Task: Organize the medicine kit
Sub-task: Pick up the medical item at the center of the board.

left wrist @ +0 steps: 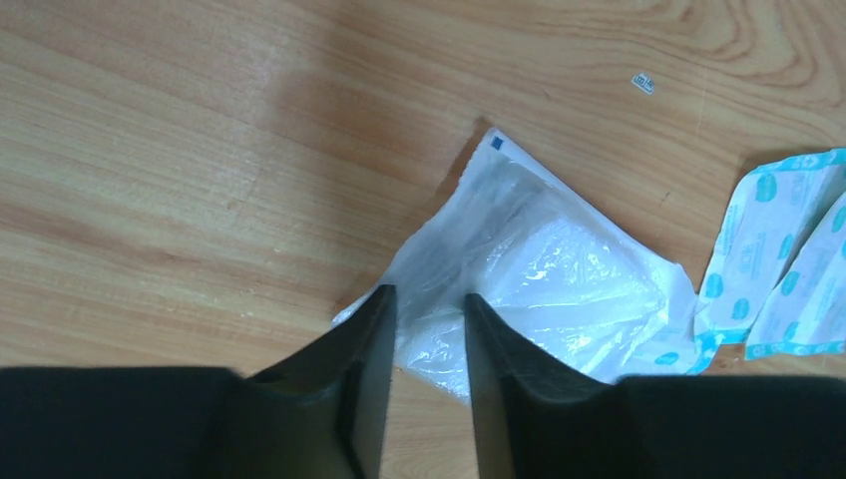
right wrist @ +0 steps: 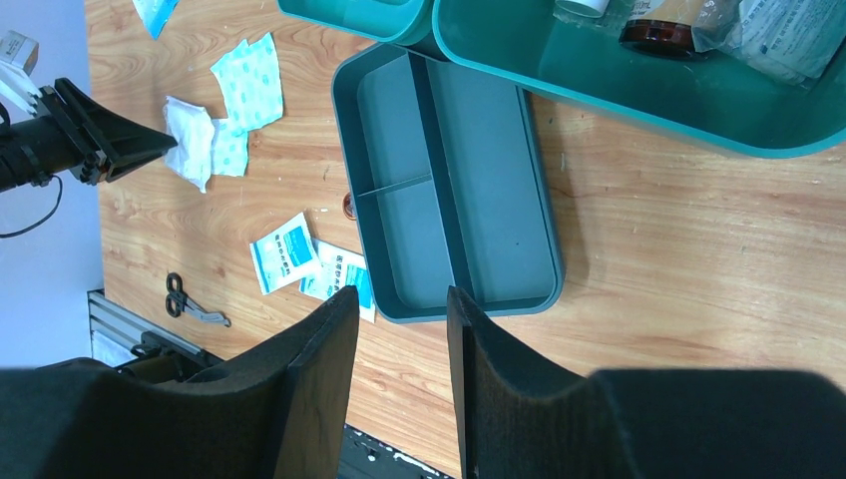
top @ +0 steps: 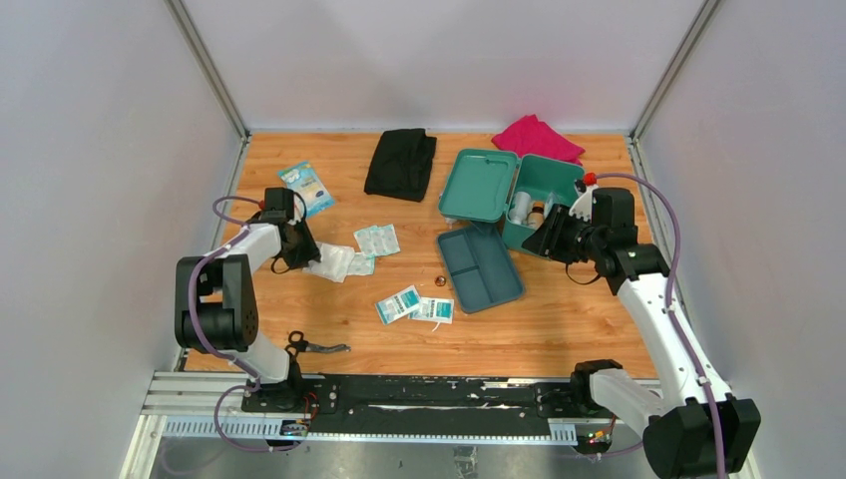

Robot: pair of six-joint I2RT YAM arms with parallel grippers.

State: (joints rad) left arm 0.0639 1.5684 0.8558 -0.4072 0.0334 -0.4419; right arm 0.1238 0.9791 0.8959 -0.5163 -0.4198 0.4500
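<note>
The medicine kit (top: 551, 178) stands open at the back right, lid (top: 479, 185) laid flat, bottles inside. Its flat three-compartment tray (top: 481, 267) lies on the table in front of it, with nothing in it in the right wrist view (right wrist: 449, 190). My left gripper (top: 302, 254) is down at a white crinkled packet (top: 331, 262). In the left wrist view the gripper (left wrist: 427, 296) has its jaws partly closed, still apart, with the packet's (left wrist: 539, 269) near edge between them. My right gripper (right wrist: 399, 291) is open and holds nothing, by the open kit's front edge.
Blue-and-white plaster packets (top: 377, 239) lie beside the white packet. Two sachets (top: 414, 304) sit left of the tray, with a small brown object (top: 440, 281) nearby. Scissors (top: 311, 346) lie at the front left. A black cloth (top: 401, 162), a pink cloth (top: 537, 138) and a pouch (top: 306, 187) lie at the back.
</note>
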